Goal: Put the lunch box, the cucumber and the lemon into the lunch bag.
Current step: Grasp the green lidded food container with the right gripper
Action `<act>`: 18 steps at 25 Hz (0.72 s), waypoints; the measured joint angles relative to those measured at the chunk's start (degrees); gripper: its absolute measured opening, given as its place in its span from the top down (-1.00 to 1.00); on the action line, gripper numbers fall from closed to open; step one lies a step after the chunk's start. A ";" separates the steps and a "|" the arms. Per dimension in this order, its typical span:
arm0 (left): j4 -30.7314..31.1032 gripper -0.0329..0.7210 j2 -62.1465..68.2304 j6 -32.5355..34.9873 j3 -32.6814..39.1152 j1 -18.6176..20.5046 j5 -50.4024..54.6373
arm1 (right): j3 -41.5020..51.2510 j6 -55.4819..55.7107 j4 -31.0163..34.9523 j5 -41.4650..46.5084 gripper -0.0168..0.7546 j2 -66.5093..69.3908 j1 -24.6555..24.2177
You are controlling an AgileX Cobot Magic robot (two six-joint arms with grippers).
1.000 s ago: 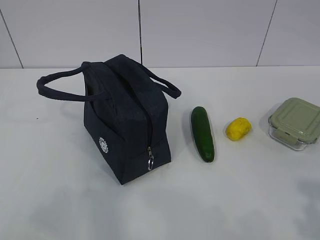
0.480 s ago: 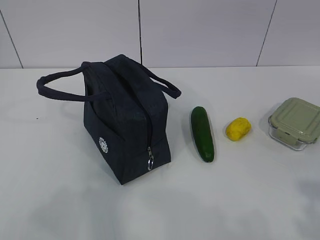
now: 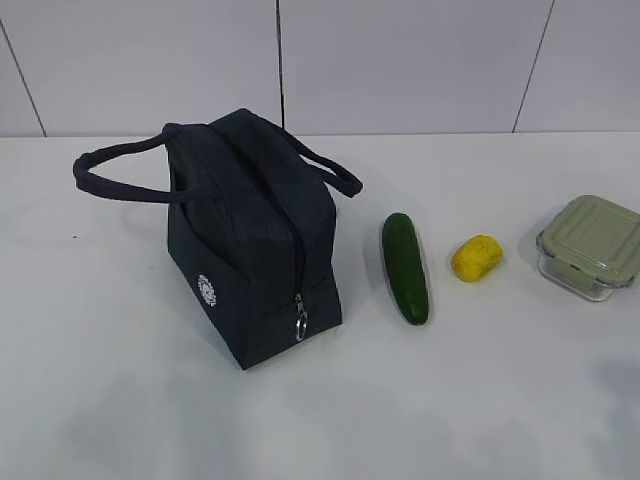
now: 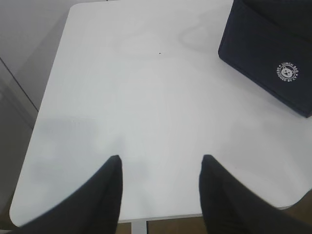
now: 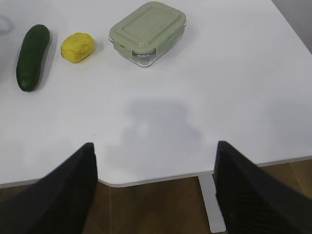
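Unzipped navy lunch bag (image 3: 252, 240) stands left of cucumber (image 3: 405, 267), lemon (image 3: 476, 258), then green-lidded lunch box (image 3: 592, 246).

Navy lunch bag (image 3: 255, 235), dark green cucumber (image 3: 405, 266), yellow lemon (image 3: 476, 258), sage-lidded lunch box (image 3: 591, 245).

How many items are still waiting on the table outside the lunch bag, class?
3. The cucumber lies just right of the lunch bag, the lemon right of the cucumber, and the lunch box farthest right. The bag's zipper looks open, but its inside is hidden.
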 joint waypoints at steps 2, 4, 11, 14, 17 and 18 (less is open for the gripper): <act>0.00 -0.07 0.00 0.00 0.00 0.00 0.00 | 0.00 0.00 0.00 0.00 -0.50 0.00 0.00; 0.00 -0.07 0.00 0.00 0.00 0.00 0.00 | 0.00 0.00 0.00 0.00 -0.50 0.00 0.00; 0.00 -0.07 0.00 0.00 0.00 0.00 0.00 | -0.11 0.00 0.11 -0.25 -0.50 0.00 0.00; 0.00 -0.07 0.00 0.00 0.00 0.00 0.00 | -0.51 0.23 1.16 -0.95 -0.50 0.12 0.00; 0.00 -0.05 0.00 0.00 0.00 0.00 0.00 | -1.66 0.80 2.64 -4.52 -0.50 2.34 0.00; 0.00 -0.05 0.00 0.00 0.00 0.00 0.00 | -1.90 1.43 2.89 -6.37 -0.50 3.27 0.00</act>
